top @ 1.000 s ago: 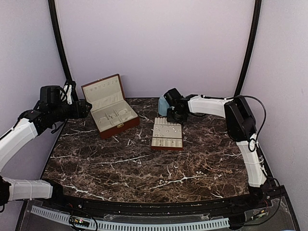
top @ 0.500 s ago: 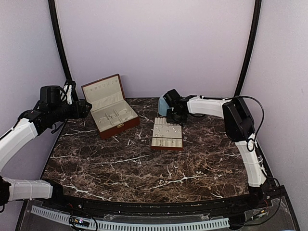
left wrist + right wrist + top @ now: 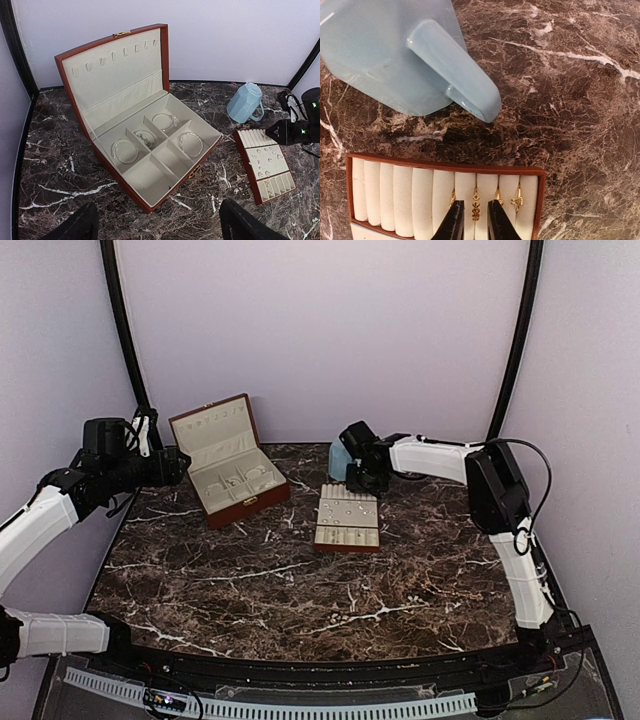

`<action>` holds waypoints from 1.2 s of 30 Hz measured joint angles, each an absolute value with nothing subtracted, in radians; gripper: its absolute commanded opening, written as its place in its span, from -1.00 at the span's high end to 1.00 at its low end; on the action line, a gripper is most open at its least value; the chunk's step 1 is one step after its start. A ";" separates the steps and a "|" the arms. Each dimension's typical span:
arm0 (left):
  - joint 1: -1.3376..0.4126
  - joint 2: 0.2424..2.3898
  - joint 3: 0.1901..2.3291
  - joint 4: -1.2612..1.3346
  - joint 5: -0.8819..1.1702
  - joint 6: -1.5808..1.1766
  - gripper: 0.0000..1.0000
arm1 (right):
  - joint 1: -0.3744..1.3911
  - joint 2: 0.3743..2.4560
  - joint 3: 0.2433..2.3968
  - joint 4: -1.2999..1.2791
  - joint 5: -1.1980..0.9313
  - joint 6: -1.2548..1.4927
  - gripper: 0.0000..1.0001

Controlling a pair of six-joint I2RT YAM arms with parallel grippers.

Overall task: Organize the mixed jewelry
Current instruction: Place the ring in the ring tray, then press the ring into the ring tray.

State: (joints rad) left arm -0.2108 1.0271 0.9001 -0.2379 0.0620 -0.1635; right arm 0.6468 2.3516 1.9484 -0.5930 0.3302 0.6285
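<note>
Status: looked well along, not closed out.

- Mixed jewelry [image 3: 265, 159] was split over two holders. None showed loose on the marble table [image 3: 300, 580] in any view.
- Jewelry box [image 3: 115, 75], far left, lid up: four hoop bracelets [image 3: 124, 150] sat one per compartment. The big near compartment was bare.
- Slotted tray [image 3: 445, 166], right of centre: four gold rings [image 3: 517, 201] stood in the far ring rolls, all toward the right end. The rolls to their left were bare.
- Small studs [image 3: 260, 150] dotted the tray's middle panel. The left near slots seemed to hold a few small pieces, but that was too small to be sure.
- Blue mug [image 3: 385, 50] stood just beyond the tray's far edge. Its inside wasn't visible, so I couldn't tell if more pieces waited there.

Grippers:
- Right gripper [image 3: 475, 222] hung low over the ring rolls. Fingers [image 3: 452, 222] were a narrow gap apart, straddling the second ring from the left [image 3: 475, 207]. The ring sat in its slot with daylight on both sides, so I read it as seated and not pinched.
- Left gripper [image 3: 157, 227] hovered at the far left, near side of the box, fingers wide, carrying nothing.

My read: bracelets and rings placed. What was left depended on the mug.
</note>
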 measured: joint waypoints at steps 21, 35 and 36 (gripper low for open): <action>-0.211 1.027 0.900 -0.238 0.062 -0.163 -0.73 | 0.647 2.307 1.948 -0.584 0.337 0.599 1.00; -0.211 1.027 0.900 -0.238 0.063 -0.163 -0.73 | 0.647 2.337 1.950 -0.584 0.337 0.599 1.00; -0.211 1.027 0.900 -0.238 0.063 -0.163 -0.73 | 0.647 2.340 1.950 -0.584 0.337 0.599 1.00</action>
State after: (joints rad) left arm -0.2108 1.0271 0.9001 -0.2379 0.0628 -0.1635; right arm 0.6468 2.3398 1.9503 -0.5842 0.3370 0.5995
